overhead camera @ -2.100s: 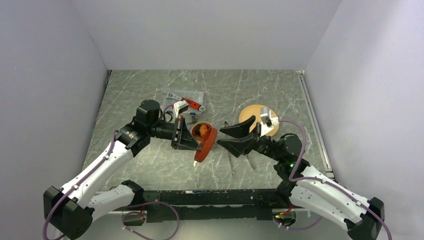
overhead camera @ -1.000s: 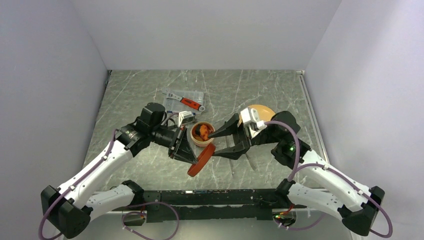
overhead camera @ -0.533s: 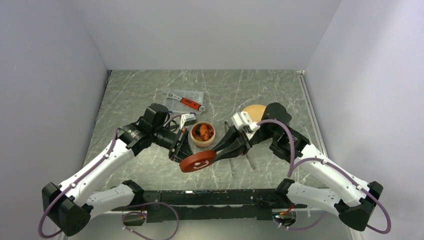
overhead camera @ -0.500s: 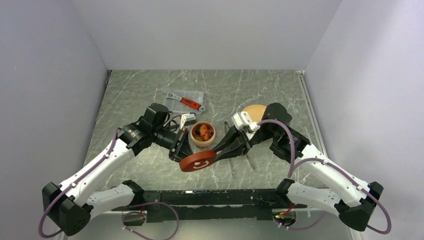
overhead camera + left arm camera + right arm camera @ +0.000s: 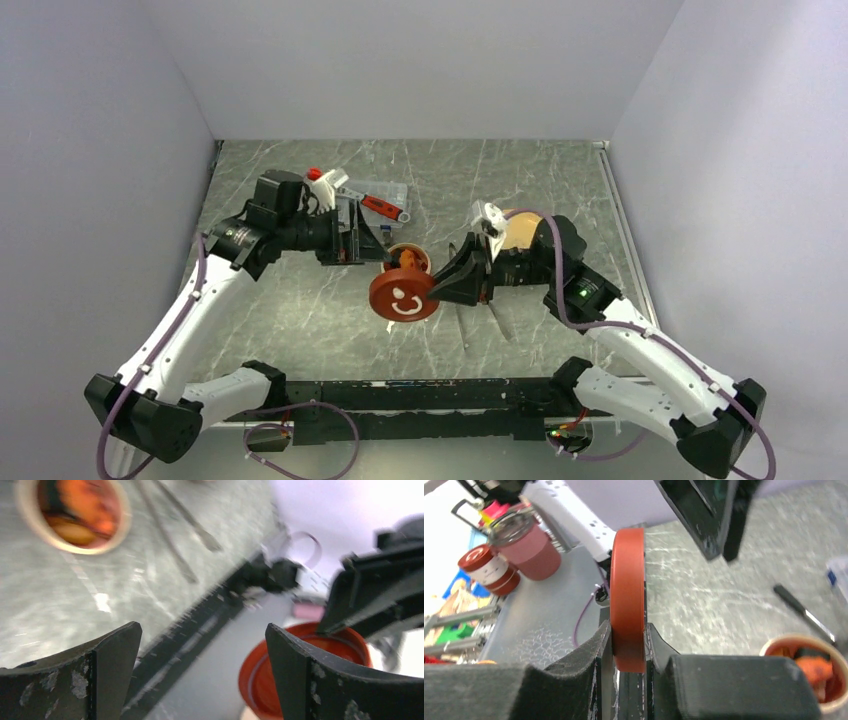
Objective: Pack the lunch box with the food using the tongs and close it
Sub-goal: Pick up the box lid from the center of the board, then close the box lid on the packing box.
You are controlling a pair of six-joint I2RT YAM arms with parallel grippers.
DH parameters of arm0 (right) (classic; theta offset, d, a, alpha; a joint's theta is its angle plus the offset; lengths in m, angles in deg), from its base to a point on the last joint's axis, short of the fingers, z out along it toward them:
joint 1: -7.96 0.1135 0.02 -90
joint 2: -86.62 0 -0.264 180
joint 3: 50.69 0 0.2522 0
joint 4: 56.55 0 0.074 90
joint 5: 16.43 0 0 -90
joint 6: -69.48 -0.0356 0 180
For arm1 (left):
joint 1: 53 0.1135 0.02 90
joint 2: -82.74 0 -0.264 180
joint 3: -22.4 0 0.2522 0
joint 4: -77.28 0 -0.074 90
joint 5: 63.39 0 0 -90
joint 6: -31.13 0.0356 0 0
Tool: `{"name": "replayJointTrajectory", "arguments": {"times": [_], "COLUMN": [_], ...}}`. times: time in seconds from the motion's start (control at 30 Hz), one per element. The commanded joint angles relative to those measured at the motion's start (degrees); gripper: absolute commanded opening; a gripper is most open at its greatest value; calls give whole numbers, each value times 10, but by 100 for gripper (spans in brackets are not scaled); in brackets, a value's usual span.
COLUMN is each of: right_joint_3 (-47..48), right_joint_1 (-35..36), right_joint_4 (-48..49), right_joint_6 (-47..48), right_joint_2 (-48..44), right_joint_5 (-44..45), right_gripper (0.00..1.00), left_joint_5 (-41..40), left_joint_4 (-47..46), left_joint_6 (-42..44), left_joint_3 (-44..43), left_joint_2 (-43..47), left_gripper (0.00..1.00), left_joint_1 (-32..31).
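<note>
- Right now my right claw (image 5: 628,630) is clamped on the dark red lid (image 5: 628,595), which stands on edge in its grip, tilted rather than flat.
- My left claw (image 5: 202,629) hangs wide apart with nothing in it, to the left of the lunch box (image 5: 400,250) and slightly beyond it.
- Seen from above, the lid hovers at the near side of the lunch box, covering its near rim but not seated on it.
- The food (image 5: 80,510) sits inside the lunch box: orange and brown pieces, though I cannot pick out each one.
- The tongs (image 5: 167,535) lie flat, near-right of the lunch box, in nobody's grip.
- I judge the packing done, or nearly so. The plate (image 5: 515,222), right of the lunch box, is half hidden by my right arm (image 5: 620,330), and its visible part is bare. What remains is levelling the lid over the lunch box and pressing it down.
- The table (image 5: 280,300) is grey-green and marbled. A clear case (image 5: 392,188) holding a red tool (image 5: 383,206) lies beyond the lunch box.
- Pale, plain walls (image 5: 400,70) box in the table on three sides. Off its near edge, a pink tumbler (image 5: 526,545) shows in the room outside.
</note>
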Motion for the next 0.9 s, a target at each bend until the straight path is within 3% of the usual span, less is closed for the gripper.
{"name": "replayJointTrajectory", "arguments": {"times": [0.0, 0.07, 0.13, 0.3, 0.5, 0.67, 0.87], "right_joint_3": [-41, -56, -59, -47, -29, -4, 30], "right_joint_1": [-63, -85, -102, -133, -136, -136, -142], "right_joint_4": [84, 108, 111, 136, 155, 135, 127], "right_joint_6": [-141, -190, -228, -346, -458, -484, -495], "right_joint_2": [4, 19, 45, 148, 262, 321, 385], "right_joint_5": [38, 51, 69, 80, 112, 134, 151], "right_gripper": [0, 0, 0, 0, 0, 0, 0], "left_joint_5": [-261, -339, -366, -308, -209, -126, -105], "left_joint_4": [13, -11, -46, -71, -99, -127, -138], "left_joint_6": [63, 63, 64, 90, 80, 96, 118], "left_joint_3": [2, 23, 45, 66, 89, 92, 89], "left_joint_2": [16, 34, 47, 16, -39, -91, -145], "left_gripper": [99, 100, 100, 100, 99, 96, 88], "left_joint_1": [33, 40, 43, 47, 114, 116, 116]}}
